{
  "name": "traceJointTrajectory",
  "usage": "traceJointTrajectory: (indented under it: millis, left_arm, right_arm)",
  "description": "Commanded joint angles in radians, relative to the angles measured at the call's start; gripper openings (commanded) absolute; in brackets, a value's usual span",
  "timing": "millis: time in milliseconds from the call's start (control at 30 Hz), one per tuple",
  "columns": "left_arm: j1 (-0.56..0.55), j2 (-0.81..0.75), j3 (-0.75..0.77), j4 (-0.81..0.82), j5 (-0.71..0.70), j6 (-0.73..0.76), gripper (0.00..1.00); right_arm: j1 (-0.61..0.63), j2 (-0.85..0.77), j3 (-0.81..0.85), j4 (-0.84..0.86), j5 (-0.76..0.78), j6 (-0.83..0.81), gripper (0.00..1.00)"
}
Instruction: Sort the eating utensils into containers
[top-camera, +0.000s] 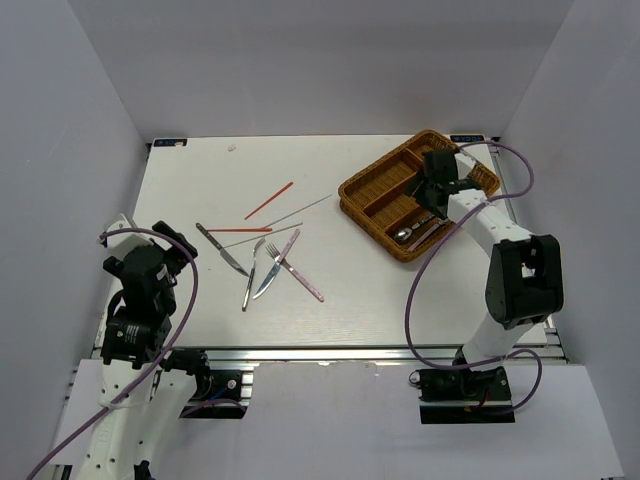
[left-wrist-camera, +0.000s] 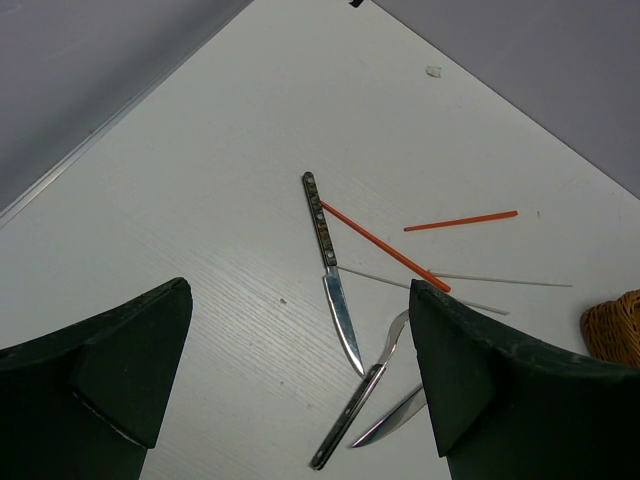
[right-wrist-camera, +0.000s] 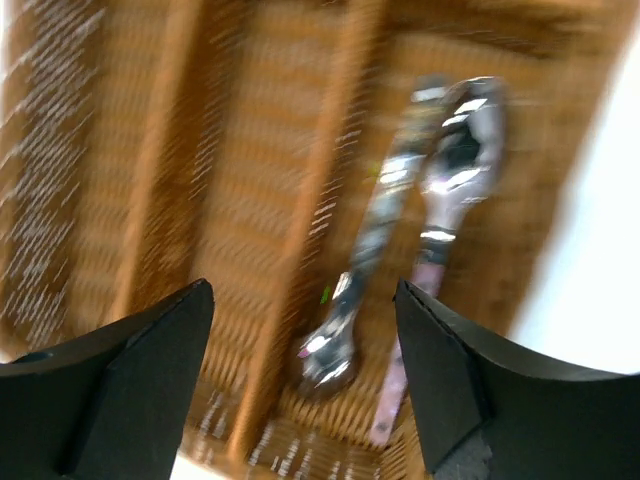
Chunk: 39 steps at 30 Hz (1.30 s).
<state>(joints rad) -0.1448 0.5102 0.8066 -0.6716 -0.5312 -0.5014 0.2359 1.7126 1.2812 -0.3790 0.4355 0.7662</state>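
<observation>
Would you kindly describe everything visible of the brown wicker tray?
The wicker tray is a brown woven rectangle with a raised rim, split by dividers into long narrow compartments. It lies flat at the far right of the white table, turned diagonally. Two silver utensils, one a pink-handled spoon, lie in its near compartment. The open right gripper hangs over it, holding nothing.

Brown woven tray (top-camera: 380, 185), silver spoons (right-wrist-camera: 455, 160), seemingly pink-handled; red-orange chopsticks (top-camera: 269, 200), white table (top-camera: 200, 180).
</observation>
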Motion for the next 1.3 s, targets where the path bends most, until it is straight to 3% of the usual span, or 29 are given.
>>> traceJointTrajectory:
  millis: [0, 33, 100, 233, 300, 433, 533, 733, 833, 1033, 1267]
  left_arm:
    - [0.007, 0.010, -0.001, 0.009, 0.002, 0.003, 0.98]
    - [0.005, 0.010, -0.001, 0.009, 0.000, 0.003, 0.98]
    - [0.005, 0.014, -0.001, 0.007, -0.004, 0.003, 0.98]
    - [0.005, 0.022, 0.000, 0.004, -0.007, 0.001, 0.98]
    - [0.005, 0.022, -0.001, 0.001, -0.012, -0.002, 0.98]
    - [0.005, 0.022, -0.001, 0.001, -0.012, -0.003, 0.98]
    - [0.007, 0.022, -0.001, 0.001, -0.013, -0.003, 0.98]
    - [0.007, 0.025, -0.001, 0.003, -0.009, -0.002, 0.98]
    - [0.007, 0.025, -0.001, 0.004, -0.006, 0.000, 0.98]
    - [0.007, 0.027, -0.001, 0.006, -0.004, 0.000, 0.98]
    - [0.007, 0.031, 0.002, 0.004, -0.003, 0.001, 0.98]
  right_arm:
    - [0.057, -0.085, -0.023, 0.176, -0.258, -0.204, 0.80]
    - [0.112, -0.093, -0.023, 0.199, -0.385, -0.255, 0.80]
    - [0.190, -0.081, 0.025, 0.192, -0.467, -0.433, 0.80]
    - [0.463, 0.040, 0.170, 0.002, -0.329, -0.636, 0.80]
    - [0.526, 0.083, 0.213, -0.076, -0.290, -0.663, 0.81]
    - [0.653, 0.166, 0.256, -0.047, -0.235, -0.677, 0.81]
    - [0.684, 0.229, 0.335, -0.090, -0.262, -0.636, 0.77]
    - [0.737, 0.300, 0.389, -0.099, -0.281, -0.709, 0.74]
    - [0.740, 0.341, 0.443, -0.141, -0.271, -0.708, 0.67]
    - [0.746, 0.346, 0.417, -0.123, -0.276, -0.705, 0.53]
    - [0.750, 0.329, 0.369, -0.048, -0.270, -0.676, 0.53]
